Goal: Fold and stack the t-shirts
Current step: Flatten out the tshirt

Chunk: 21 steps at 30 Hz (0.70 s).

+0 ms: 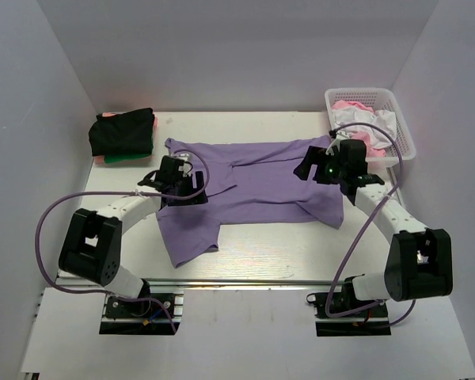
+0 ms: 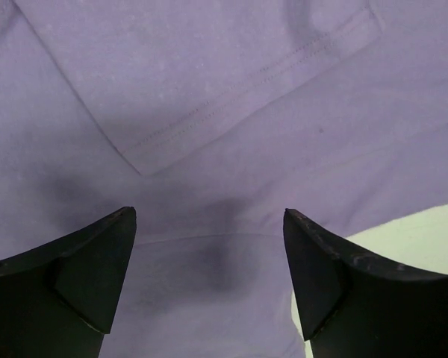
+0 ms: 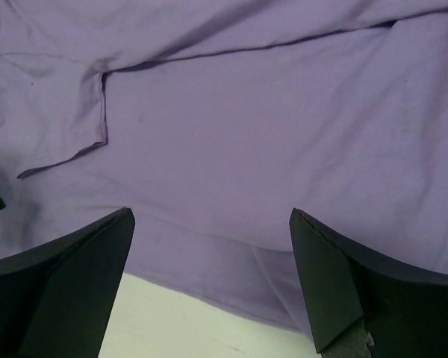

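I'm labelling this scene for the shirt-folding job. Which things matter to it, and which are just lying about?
Job: lavender t-shirt, spread out; folded stack, black on top; pink and white cloth at far right, probably waiting.
Lying about: white lattice basket holding that cloth; table.

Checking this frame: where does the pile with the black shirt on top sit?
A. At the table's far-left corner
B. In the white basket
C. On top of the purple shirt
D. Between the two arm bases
A: the pile lies at the far-left corner of the table, apart from the purple t-shirt, while the basket stands at the far right.
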Each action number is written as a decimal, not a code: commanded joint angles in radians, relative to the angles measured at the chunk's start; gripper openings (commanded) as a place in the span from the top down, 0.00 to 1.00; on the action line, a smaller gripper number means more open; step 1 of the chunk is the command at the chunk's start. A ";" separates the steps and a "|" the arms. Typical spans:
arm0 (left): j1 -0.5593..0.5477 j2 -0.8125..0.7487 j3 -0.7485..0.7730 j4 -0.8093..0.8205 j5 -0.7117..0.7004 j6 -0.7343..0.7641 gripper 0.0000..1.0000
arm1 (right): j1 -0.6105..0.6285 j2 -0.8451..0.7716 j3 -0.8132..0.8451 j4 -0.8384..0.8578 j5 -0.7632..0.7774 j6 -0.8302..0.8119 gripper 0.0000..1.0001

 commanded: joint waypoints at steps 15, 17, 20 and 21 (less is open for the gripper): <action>-0.051 0.213 0.182 0.004 -0.273 0.088 0.25 | -0.014 -0.083 -0.077 -0.075 0.057 -0.008 0.10; -0.061 0.222 0.191 -0.007 -0.289 0.088 0.33 | -0.014 -0.080 -0.083 -0.089 0.057 -0.014 0.10; -0.061 0.244 0.213 -0.007 -0.299 0.088 0.50 | -0.016 -0.080 -0.100 -0.102 0.060 -0.014 0.10; -0.061 0.244 0.224 -0.007 -0.309 0.088 0.58 | -0.016 -0.077 -0.103 -0.110 0.063 -0.016 0.10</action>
